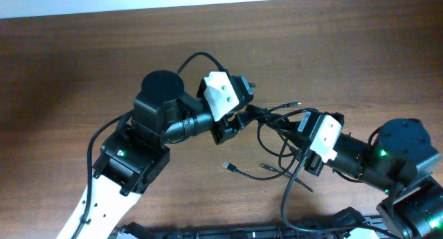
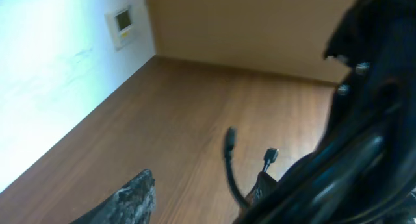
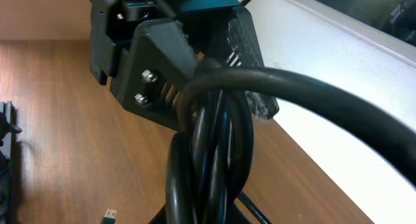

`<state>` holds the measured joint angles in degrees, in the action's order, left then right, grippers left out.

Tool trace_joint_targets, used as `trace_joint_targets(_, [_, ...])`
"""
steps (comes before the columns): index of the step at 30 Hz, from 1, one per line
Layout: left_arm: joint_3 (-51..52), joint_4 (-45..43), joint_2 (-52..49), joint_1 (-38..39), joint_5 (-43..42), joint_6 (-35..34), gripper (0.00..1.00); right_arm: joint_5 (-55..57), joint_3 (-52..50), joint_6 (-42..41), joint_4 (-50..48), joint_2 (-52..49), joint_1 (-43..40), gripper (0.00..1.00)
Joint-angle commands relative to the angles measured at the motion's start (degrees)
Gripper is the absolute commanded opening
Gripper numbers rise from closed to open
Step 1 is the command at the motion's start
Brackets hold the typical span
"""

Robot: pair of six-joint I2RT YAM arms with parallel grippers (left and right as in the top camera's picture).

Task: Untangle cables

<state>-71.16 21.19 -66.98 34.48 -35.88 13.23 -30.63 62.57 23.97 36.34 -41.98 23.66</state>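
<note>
The thin black cables [image 1: 275, 125] form a tangled bundle between my two grippers, with loops hanging toward the front and a plug end [image 1: 227, 167] hanging loose above the table. My left gripper [image 1: 235, 125] is at the bundle's left end. In the left wrist view its fingers [image 2: 201, 191] stand apart, with one strand [image 2: 229, 165] running beside the right finger. My right gripper [image 1: 299, 131] is at the bundle's right end. In the right wrist view the twisted cables [image 3: 208, 159] rise from where its jaws are, hiding the jaws, up to the left gripper [image 3: 162, 55].
The wooden table [image 1: 83, 66] ends at a white wall along the far edge. Thick black arm wires [image 1: 197, 57] arch over the left wrist. Dark equipment [image 1: 242, 232] lines the front edge. A USB plug [image 3: 109, 217] hangs above the wood.
</note>
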Motion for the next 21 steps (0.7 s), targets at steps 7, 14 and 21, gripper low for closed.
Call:
trace_joint_targets(7, [-1.01,-0.5,-0.2,0.02,-8.87,6.14,0.0,1.46,0.24,-0.44,0.22,0.2,-0.04,0.17])
trace_joint_targets(14, [-1.01,4.9,-0.2,-0.02,21.07,-5.07,0.0,17.2,0.24,-2.47,4.13,0.22,-0.04,0.99])
trace_joint_targets(21, [-1.01,6.99,-0.2,0.0,16.87,1.62,0.0,20.09,0.24,10.19,7.56,0.22,-0.04,0.99])
